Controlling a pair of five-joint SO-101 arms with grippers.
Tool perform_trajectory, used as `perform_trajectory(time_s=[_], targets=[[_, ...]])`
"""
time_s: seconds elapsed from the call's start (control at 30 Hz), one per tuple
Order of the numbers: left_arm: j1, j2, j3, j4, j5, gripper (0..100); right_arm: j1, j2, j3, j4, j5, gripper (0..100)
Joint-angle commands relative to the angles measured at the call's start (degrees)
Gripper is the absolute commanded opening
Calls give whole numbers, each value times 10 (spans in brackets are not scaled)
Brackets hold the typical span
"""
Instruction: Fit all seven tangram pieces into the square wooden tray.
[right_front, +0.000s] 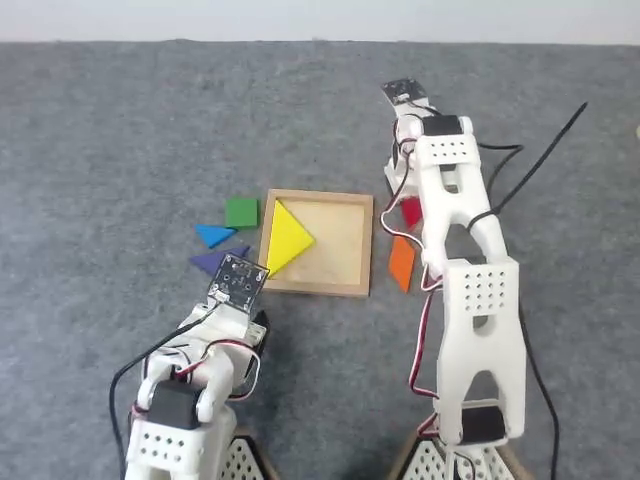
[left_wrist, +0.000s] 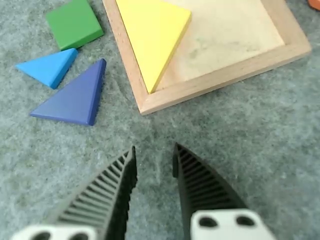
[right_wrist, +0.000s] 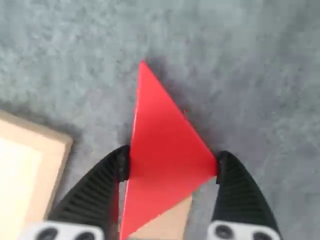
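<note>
High view: the square wooden tray (right_front: 338, 255) lies flat on the grey felt desk (right_front: 100, 150), between the two arms. One large yellow triangle (right_front: 288, 240) sits inside against the tray's left wall, and the remaining floor is bare wood. To the right of the tray, the red triangle (right_front: 410, 212) is largely covered by the right arm. The right wrist view shows the right tool (right_wrist: 172, 162) clenched on it, one finger at each side edge. A pale tan patch under the piece cannot be identified. The orange parallelogram (right_front: 402, 262) lies just beside the tray's right wall, in plain view left of that arm. To the left of the tray, the green square (right_front: 241, 212), the small light-blue triangle (right_front: 213, 235) and the dark-blue triangle (right_front: 212, 262) cluster near the rim without touching it. The left tool (left_wrist: 154, 157) is released and holds nothing. It hangs over bare felt near the tray's front left corner, and its wrist hides part of the dark-blue triangle from above.
</note>
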Motion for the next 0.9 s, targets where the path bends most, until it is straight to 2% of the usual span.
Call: perform_trajectory(time_s=[0.0,0.2,0.4,0.6,0.7,0.87], targets=[[-4,-10,-7,2,5,116,-15,-86,-8,60,-30,122],[-4,-10,-7,2,5,116,-56,-174,-8,118,-33,122],[-4,-10,-7,2,5,116,-93,-220,-8,171,-80,122],[-4,-10,-7,2,5,116,-22,-197,-4,133,-81,129],[-4,-10,-7,2,5,116,2,-146,-6,92,-81,195],[-4,-10,-7,2,5,116,2,-78,-8,51,-80,317]])
